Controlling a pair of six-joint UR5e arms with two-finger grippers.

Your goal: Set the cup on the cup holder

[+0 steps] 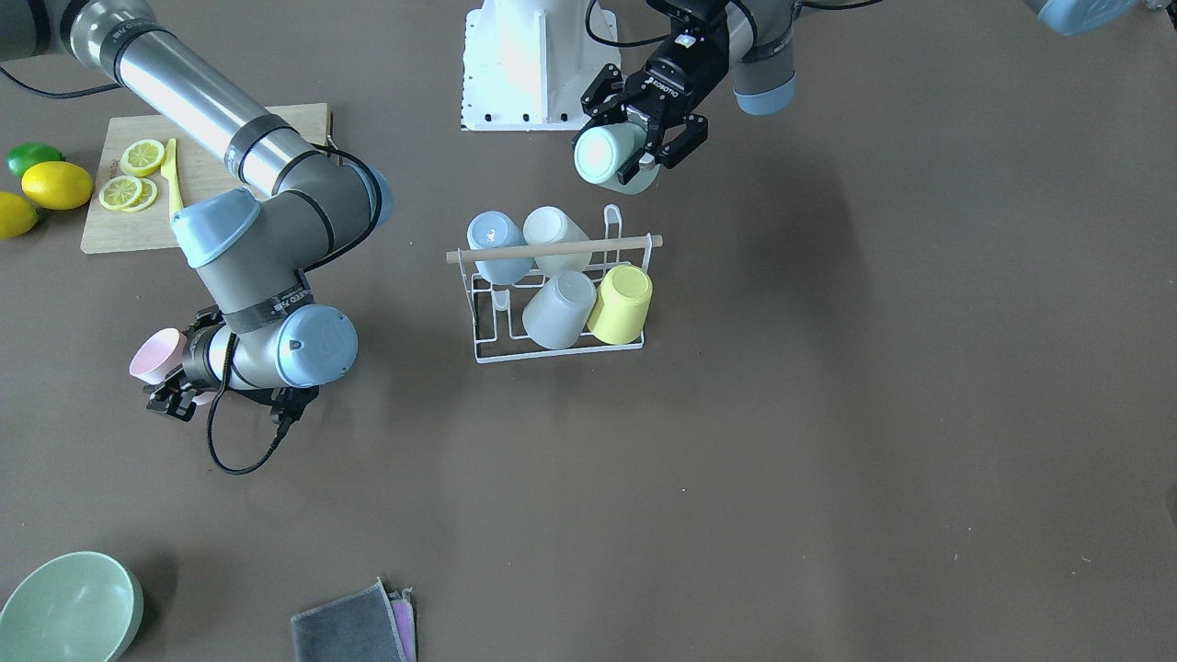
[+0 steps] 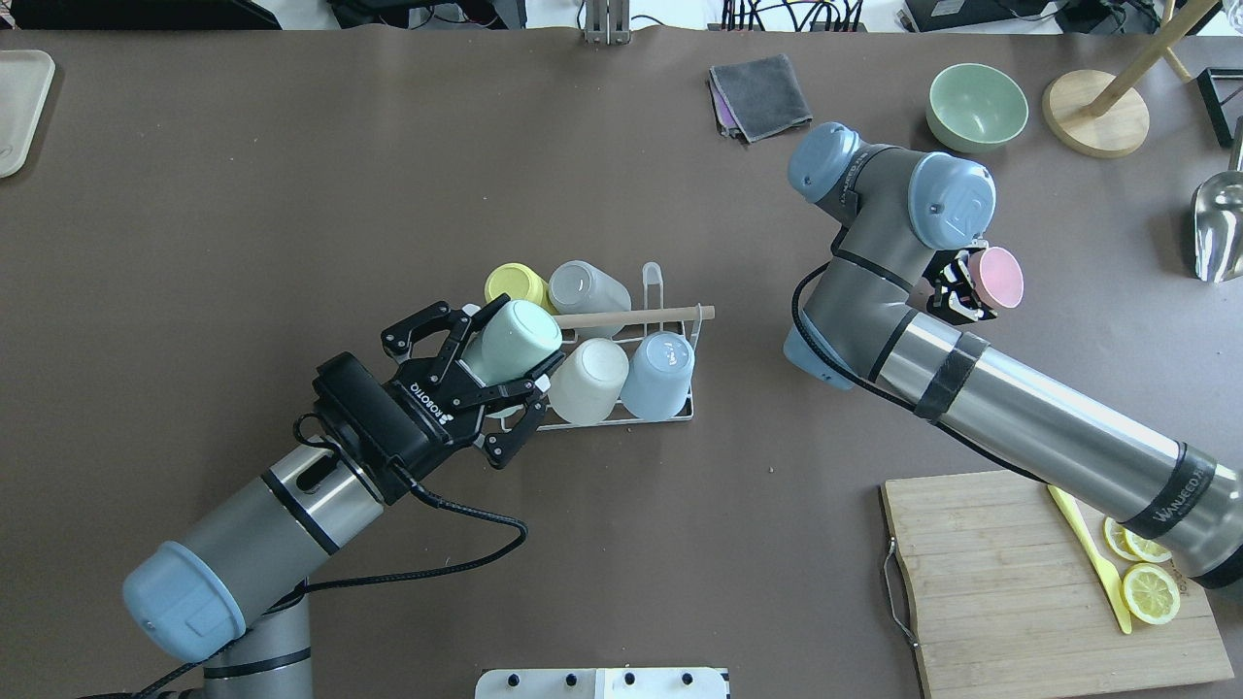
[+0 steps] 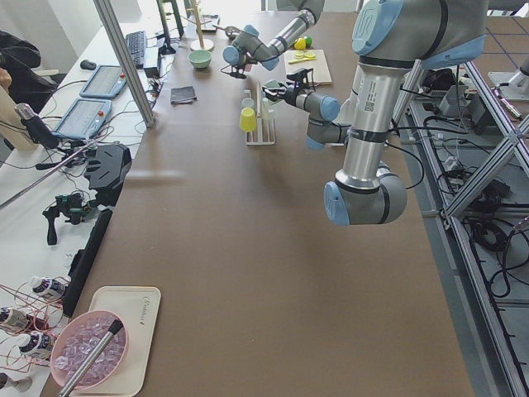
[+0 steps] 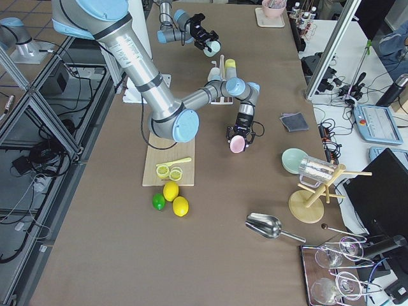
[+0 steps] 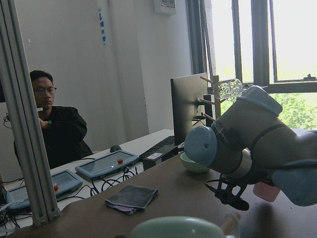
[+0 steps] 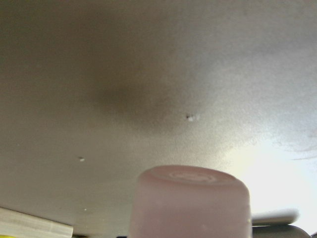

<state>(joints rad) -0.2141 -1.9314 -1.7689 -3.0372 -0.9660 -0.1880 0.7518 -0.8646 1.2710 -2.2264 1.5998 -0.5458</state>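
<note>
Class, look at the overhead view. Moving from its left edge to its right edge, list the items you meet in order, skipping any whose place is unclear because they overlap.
beige tray → mint cup → blue cup → grey cloth → green bowl → round wooden base → metal scoop

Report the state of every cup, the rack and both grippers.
mint cup, held tilted, not yet racked.
left gripper, shut on the mint cup.
pink cup, held, not racked.
right gripper, shut on the pink cup.
cup holder, upright, two prongs free.
blue cup, inverted on a prong.
cream cup, inverted on a prong.
frosted cup, inverted on a prong.
yellow cup, inverted on a prong.
</note>
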